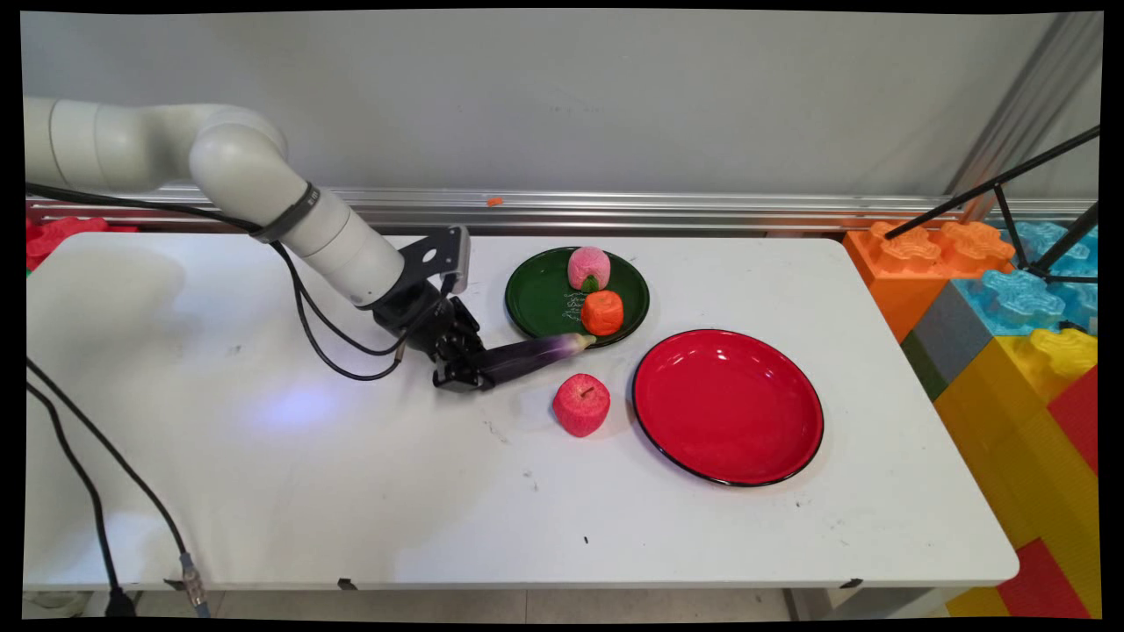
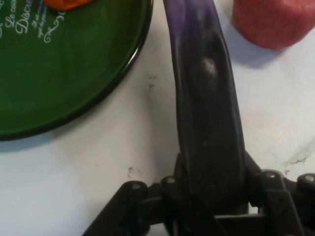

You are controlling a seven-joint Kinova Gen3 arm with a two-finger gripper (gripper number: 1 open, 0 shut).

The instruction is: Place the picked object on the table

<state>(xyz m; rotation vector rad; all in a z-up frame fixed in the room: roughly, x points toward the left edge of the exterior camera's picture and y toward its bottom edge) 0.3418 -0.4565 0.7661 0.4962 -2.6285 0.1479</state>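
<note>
Tool (image 1: 465, 373) low over the tabletop (image 1: 351, 491), clamped on the thick end of a purple eggplant (image 1: 536, 354); in the hand view, eggplant (image 2: 209, 123) seen running straight out from between the fingers (image 2: 256, 174), which pressed on both its sides. Eggplant held nearly level, pale tip reaching the near rim of the green plate (image 1: 540, 303); whether touching the rim could not be told. Green plate (image 2: 59, 88) carried white lettering and held a pink peach-like fruit (image 1: 588, 268) at its far side and an orange fruit (image 1: 602, 312) at its near right side, just beside the eggplant tip. Red apple (image 1: 581, 405) on the tabletop just right of the eggplant's middle, apart from it. Larger red plate (image 1: 729, 408) with black rim just right of the apple, close to the green plate. Coloured foam blocks (image 1: 1010, 333) noted off the tabletop's right end.
</note>
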